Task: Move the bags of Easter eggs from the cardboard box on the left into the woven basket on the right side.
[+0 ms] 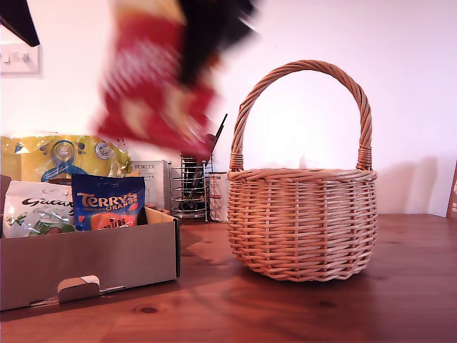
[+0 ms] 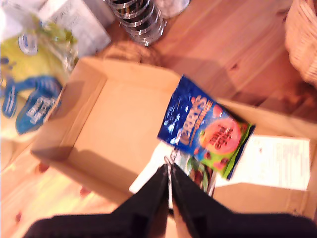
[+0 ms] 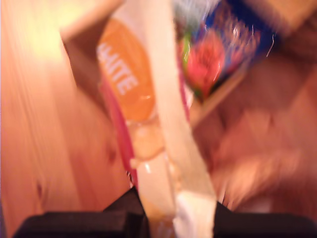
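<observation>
Two bags [image 1: 107, 202] in the cardboard box [image 1: 86, 264] — one red bag [image 1: 153, 96] in my second gripper [image 3: 173, 208].

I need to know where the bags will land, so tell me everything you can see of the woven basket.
The woven basket is round, light-tan wicker with a braided rim and a tall arched, wrapped handle fixed at both sides. It stands upright on the wooden table, to the exterior view's right of the cardboard box, with a gap between them. Nothing touches it but the table. Its inside is hidden from this low angle. The first wrist view catches only a blurred bit of its edge.
</observation>
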### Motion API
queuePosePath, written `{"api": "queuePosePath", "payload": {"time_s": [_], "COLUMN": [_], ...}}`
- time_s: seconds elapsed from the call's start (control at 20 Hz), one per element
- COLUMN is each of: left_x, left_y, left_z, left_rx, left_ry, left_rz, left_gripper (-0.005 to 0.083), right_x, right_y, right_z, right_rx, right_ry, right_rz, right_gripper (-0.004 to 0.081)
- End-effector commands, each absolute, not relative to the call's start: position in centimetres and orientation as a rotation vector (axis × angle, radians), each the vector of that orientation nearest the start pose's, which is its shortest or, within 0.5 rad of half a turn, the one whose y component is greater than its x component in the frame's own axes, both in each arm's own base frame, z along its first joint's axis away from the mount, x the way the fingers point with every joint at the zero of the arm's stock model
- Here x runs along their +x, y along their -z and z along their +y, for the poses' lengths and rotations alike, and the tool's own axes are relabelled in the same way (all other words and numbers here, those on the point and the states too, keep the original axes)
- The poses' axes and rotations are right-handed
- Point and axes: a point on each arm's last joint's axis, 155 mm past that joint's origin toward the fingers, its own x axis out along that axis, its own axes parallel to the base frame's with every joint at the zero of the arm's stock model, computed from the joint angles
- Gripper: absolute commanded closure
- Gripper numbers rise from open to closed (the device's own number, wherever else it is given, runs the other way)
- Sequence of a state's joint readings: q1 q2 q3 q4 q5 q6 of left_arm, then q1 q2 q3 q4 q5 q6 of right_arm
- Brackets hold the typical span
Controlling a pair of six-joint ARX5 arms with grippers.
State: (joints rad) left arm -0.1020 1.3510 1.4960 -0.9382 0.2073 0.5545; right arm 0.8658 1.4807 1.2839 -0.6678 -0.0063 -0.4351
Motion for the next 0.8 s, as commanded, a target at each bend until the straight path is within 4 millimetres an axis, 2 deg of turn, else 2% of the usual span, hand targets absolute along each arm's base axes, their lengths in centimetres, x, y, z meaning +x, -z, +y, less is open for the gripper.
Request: {"api": "queuePosePath", "payload": {"time_s": [0.0,0.15,0.4,0.55,0.75], "left_x": [36.7,36.9,37.4,37.5,37.8], "left_y": [-27.6,-28.0,-28.6,-29.1,-29.5], "left_z": [-7.8,-8.3,-8.6,-9.1,-9.4], "left_rx": [0.466,0.457,0.455,0.449,0.445], "left_ry": [0.518,0.538,0.545,0.562,0.573], "left_rz": [0.69,0.667,0.631,0.605,0.582], "left_gripper": [0.0797,0.0797,0.0797,0.0797,0.0797], "right_x": [27.0,28.6,32.5,34.0,35.2], "right_y": [-21.8,-23.0,-22.6,-22.7,-21.6], "right_z": [30.3,26.9,22.0,19.8,18.7], "right_rx": [-0.721,-0.759,-0.8,-0.799,-0.791], "right_ry": [-0.915,-0.762,-0.597,-0.548,-0.555], "right_rz": [0.51,0.43,0.448,0.46,0.492], "right_gripper": [0.0783,0.0783,0.0783,0.0783,0.0783]}}
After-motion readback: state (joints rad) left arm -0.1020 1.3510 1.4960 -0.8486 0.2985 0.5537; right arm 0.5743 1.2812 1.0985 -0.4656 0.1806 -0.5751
